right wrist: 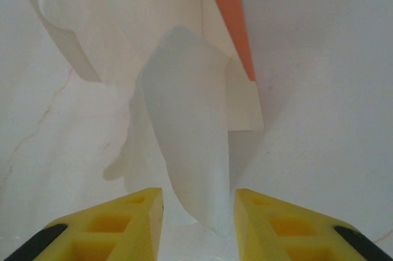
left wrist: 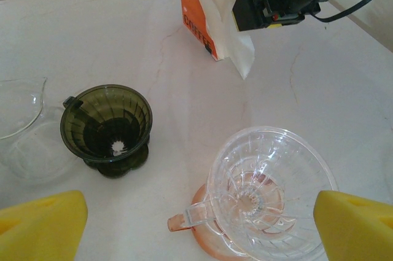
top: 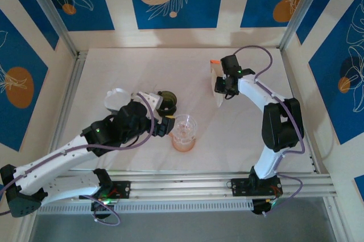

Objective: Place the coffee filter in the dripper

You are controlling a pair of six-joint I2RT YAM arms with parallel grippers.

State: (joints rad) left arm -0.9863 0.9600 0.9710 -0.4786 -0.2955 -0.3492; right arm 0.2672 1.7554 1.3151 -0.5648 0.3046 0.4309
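Far left, a clear glass vessel (left wrist: 21, 132) sits on the pale table (top: 114, 71). The left gripper (left wrist: 199, 218) hovers high with its jaws spread wide and nothing in them (the yellow fingers (left wrist: 43, 227) straddle the clear dripper (left wrist: 264, 187) without touching it). That dripper stands on an orange base, a dark green dripper (left wrist: 107, 129) at its 11 o'clock. At its 1 o'clock, well apart, the right gripper (right wrist: 198, 202) has its jaws partly closed on the white coffee filter (right wrist: 187, 138), beside the orange filter box (left wrist: 195, 24).
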